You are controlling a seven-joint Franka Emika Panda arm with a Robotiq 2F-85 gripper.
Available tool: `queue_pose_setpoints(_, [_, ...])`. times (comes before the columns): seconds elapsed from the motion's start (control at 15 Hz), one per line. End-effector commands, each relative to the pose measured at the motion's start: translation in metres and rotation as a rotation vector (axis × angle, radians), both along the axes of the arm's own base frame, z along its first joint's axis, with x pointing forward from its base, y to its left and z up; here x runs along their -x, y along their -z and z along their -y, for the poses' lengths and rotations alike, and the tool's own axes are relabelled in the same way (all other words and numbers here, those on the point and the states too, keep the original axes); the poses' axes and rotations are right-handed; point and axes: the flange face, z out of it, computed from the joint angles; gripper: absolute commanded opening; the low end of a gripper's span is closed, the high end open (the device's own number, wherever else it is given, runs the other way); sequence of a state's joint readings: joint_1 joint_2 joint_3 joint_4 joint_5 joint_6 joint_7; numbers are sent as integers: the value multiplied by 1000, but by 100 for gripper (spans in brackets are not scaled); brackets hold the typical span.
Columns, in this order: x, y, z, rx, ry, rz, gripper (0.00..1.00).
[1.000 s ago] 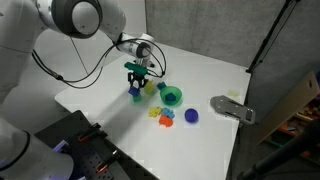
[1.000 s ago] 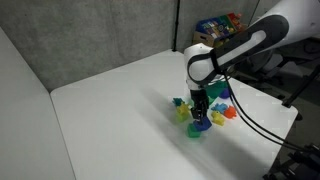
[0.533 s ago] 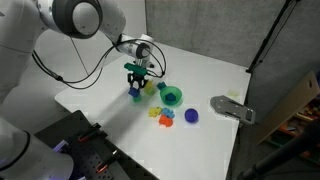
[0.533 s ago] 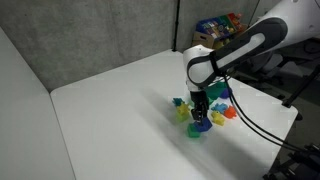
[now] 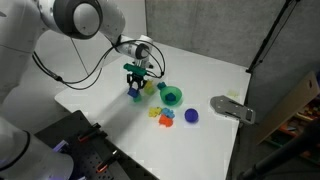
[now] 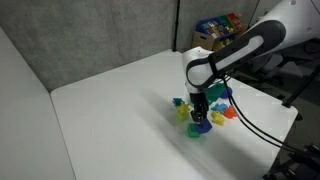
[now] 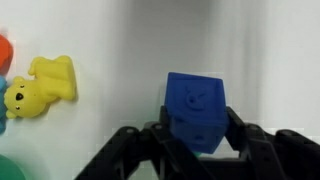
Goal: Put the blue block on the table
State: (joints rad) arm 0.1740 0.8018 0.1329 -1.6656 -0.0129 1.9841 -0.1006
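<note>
The small blue block (image 7: 195, 108) sits between my gripper's (image 7: 196, 135) two black fingers, which are shut on its sides. In both exterior views the gripper (image 5: 135, 86) (image 6: 201, 113) points down at a slant and holds the blue block (image 5: 134, 96) (image 6: 201, 124) low over the white table (image 5: 90, 85) (image 6: 110, 110). The block does not touch the tabletop. A sliver of green shows right under the block in the wrist view.
A teal bowl (image 5: 171, 96) stands beside the gripper. Orange and yellow pieces (image 5: 160, 115) and a rounded dark-blue object (image 5: 191, 116) lie near it. A grey object (image 5: 233, 108) lies further along. A yellow toy (image 7: 40, 86) lies left of the block in the wrist view.
</note>
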Motion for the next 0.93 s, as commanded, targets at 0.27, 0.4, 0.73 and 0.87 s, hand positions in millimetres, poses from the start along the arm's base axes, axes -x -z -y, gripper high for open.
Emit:
queue_pose_setpoints(0.27, [-13,10,4,42,7,-27,86])
queue_pose_setpoints(0.4, [-20,9,7,48,19,-41,99])
queue_pose_setpoints(0.73, [-45,-24,10,72,39,-13,100])
queue_pose_setpoints(0.87, [-56,-47,11,62,53,21,100])
